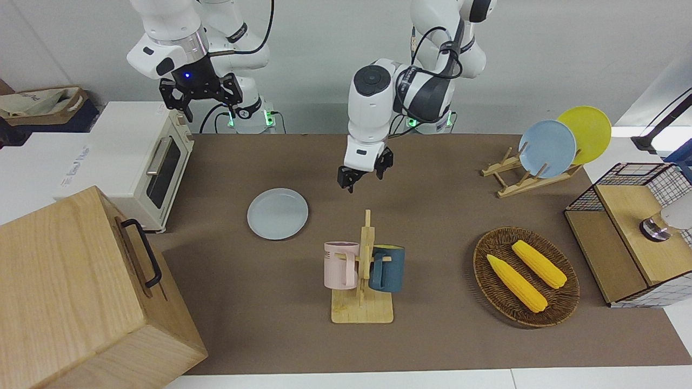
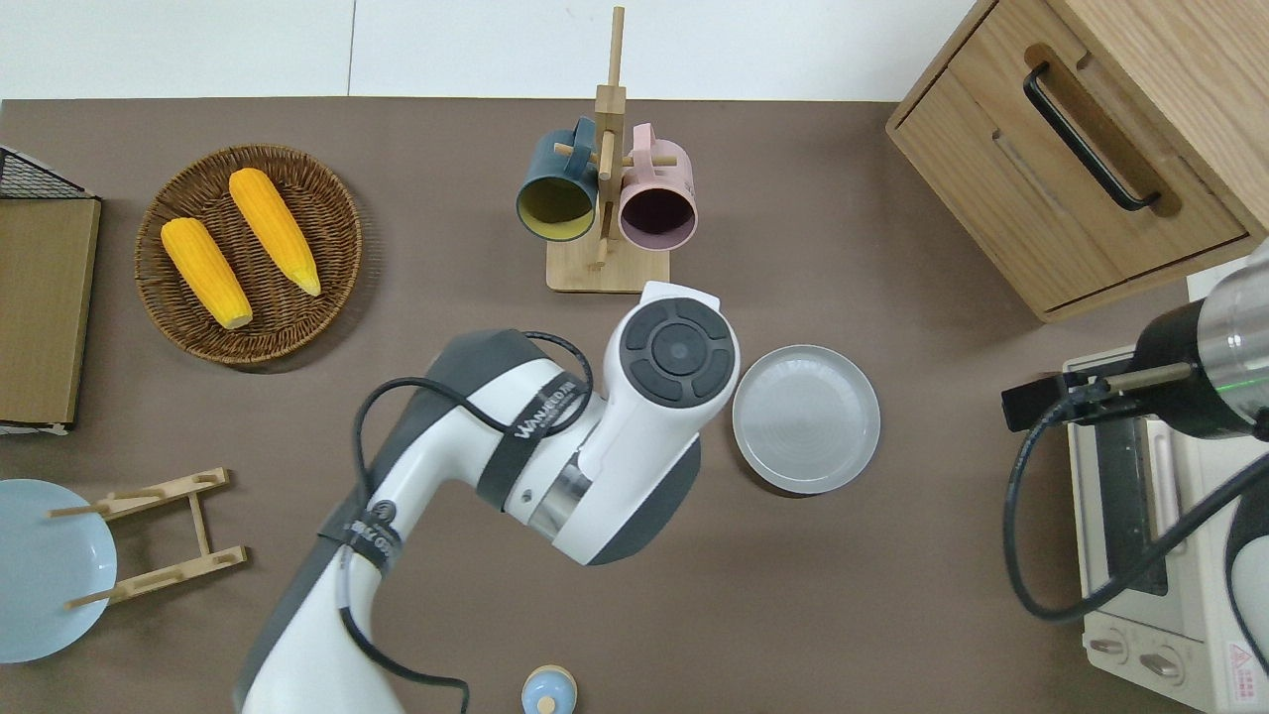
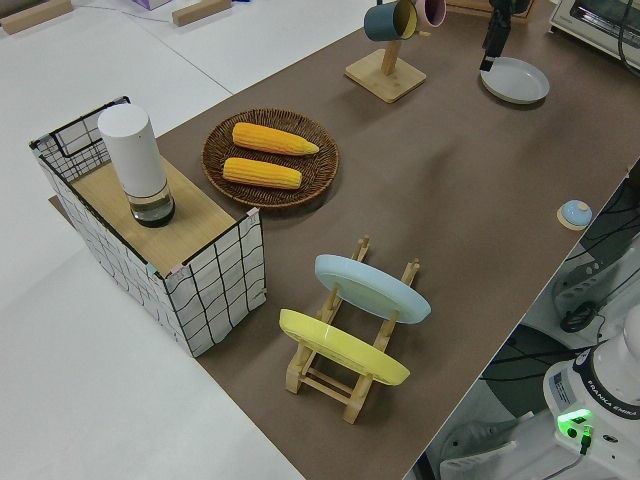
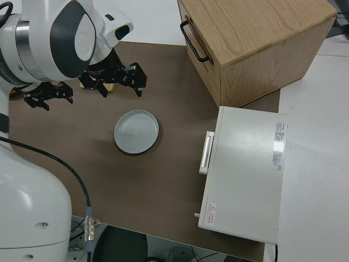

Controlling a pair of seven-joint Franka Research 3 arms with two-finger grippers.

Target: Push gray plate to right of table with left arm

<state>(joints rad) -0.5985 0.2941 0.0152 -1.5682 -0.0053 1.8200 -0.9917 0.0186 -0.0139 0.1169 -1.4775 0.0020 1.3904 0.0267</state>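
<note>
Gray plate (image 1: 277, 213) flat on the desk (image 1: 432, 335), toward the right arm's end, near the toaster oven (image 1: 146, 162) and a little nearer to the robots than the mug rack (image 1: 363, 270). Nothing on it, nothing touching it.

Left gripper (image 1: 365, 174) up off the desk, fingers spread apart and pointing down, holding nothing. Hidden under its own wrist from overhead, but seemingly over bare desk about a plate's width from the plate's rim, on the side toward the left arm's end. Clear gap to the plate in the front view. Right arm parked, right gripper (image 1: 200, 94) likewise spread and empty.

Judged from this layout: well placed for a push toward the right arm's end, contact not yet made.

Possible trouble from here:
- Too shallow a descent: low rim, so fingertips likely to ride over it and skid across the plate's face without moving it.
- Descent too close in: landing on the rim itself, tipping the plate or pinning it to the desk.
- Contact off the plate's centre line: spin or a sideways slip off the fingers, with drift toward the mug rack or toward the robots.
- Overlong push: little desk left before the toaster oven and the wooden cabinet (image 1: 81, 292), hence a knock against either.
- Bulky wrist close to the mug rack while sweeping: risk of clipping it.
</note>
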